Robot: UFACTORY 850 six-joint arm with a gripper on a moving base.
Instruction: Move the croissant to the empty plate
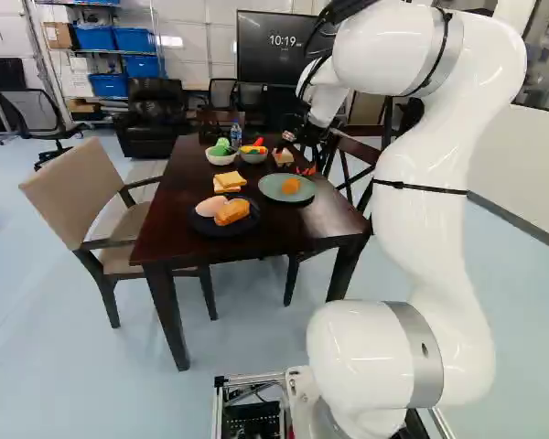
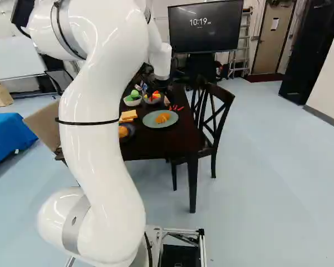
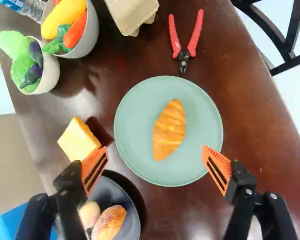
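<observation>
Left base view: the claw [image 1: 302,135] hangs toward twelve o'clock from the green plate [image 1: 267,187], and there's the croissant [image 1: 291,186], sitting on it! Right base view: bread slices [image 2: 128,115] at the plate's nine o'clock. Wrist view: fingers wide apart, croissant at twelve o'clock ahead!

Blue bins [image 1: 95,38] line the upper left of the left base view, with a beige armchair [image 1: 80,190] below. A ladder [image 2: 244,49] stands upper right in the right base view. Red-handled cutters [image 3: 174,37] lie on the table [image 3: 260,125].
</observation>
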